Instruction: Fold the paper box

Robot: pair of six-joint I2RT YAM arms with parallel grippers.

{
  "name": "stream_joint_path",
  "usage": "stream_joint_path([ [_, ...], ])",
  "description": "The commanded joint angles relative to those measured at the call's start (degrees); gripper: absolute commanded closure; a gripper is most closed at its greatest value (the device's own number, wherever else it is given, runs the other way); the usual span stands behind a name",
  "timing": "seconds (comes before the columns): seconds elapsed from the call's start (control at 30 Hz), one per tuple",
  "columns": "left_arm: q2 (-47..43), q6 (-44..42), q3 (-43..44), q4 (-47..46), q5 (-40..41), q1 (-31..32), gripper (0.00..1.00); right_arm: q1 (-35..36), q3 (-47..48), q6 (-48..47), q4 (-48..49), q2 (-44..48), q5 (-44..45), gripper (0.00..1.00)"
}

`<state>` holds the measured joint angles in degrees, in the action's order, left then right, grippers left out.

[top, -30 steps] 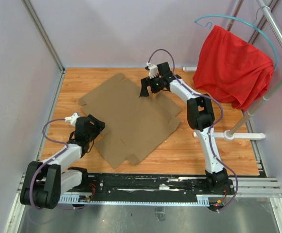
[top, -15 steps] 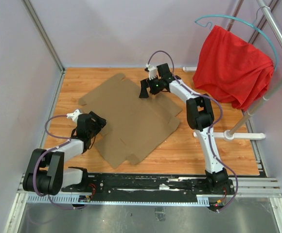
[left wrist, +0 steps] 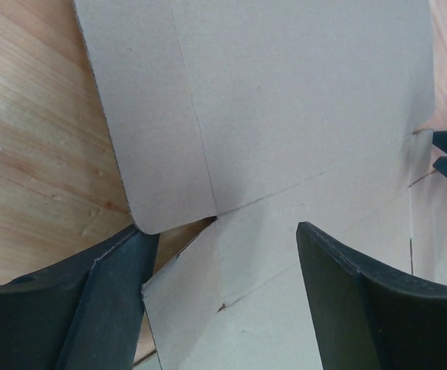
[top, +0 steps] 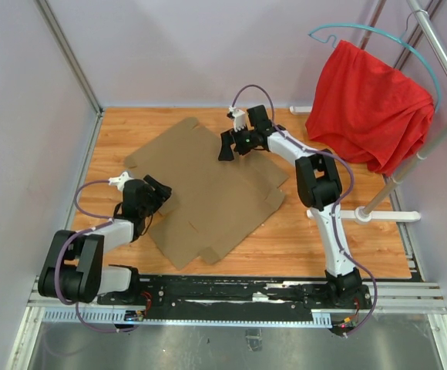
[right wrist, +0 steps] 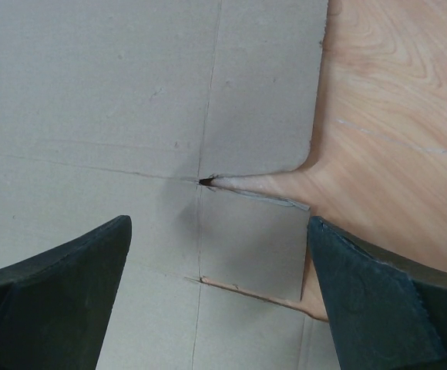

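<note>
On the wooden table: the paper box lies flat, with no fold made.
I see the whole sheet spread across the middle of the tabletop, its creases and flaps level with the wood, so by my reading every wall and the lid are left to raise. As it lies it is no container yet and holds nothing. My left gripper sits low at the sheet's near-left edge, jaws apart, straddling a notch between two flaps and clamping neither. My right gripper is over the far edge, above a slit at a flap corner, jaws wide apart and empty too. Off to the right, well apart from the sheet, a red cloth hangs from a rack.
</note>
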<state>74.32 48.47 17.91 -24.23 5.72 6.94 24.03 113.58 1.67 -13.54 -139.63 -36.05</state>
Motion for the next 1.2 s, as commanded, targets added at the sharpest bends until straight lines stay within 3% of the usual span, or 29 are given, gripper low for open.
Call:
stream_joint_path([
  [0.0, -4.2, -1.0, 1.6, 3.2, -1.2, 0.3, 0.22, 1.7, -3.8, 0.8, -3.4, 2.0, -1.2, 0.01],
  [0.3, -10.4, -2.2, 2.9, 7.3, -1.1, 0.3, 0.23, 3.2, -8.6, 1.4, -1.8, 6.9, -1.2, 0.01],
  [0.87, -2.0, -3.6, 1.9, 3.8, -2.5, 0.3, 0.23, 7.1, -11.4, 1.2, -2.8, 13.1, -0.2, 0.02],
  [1.17, 1.3, -3.6, 2.0, 1.7, -4.5, 0.3, 0.24, 10.1, -10.1, 1.1, -4.2, 10.4, -0.1, 0.02],
])
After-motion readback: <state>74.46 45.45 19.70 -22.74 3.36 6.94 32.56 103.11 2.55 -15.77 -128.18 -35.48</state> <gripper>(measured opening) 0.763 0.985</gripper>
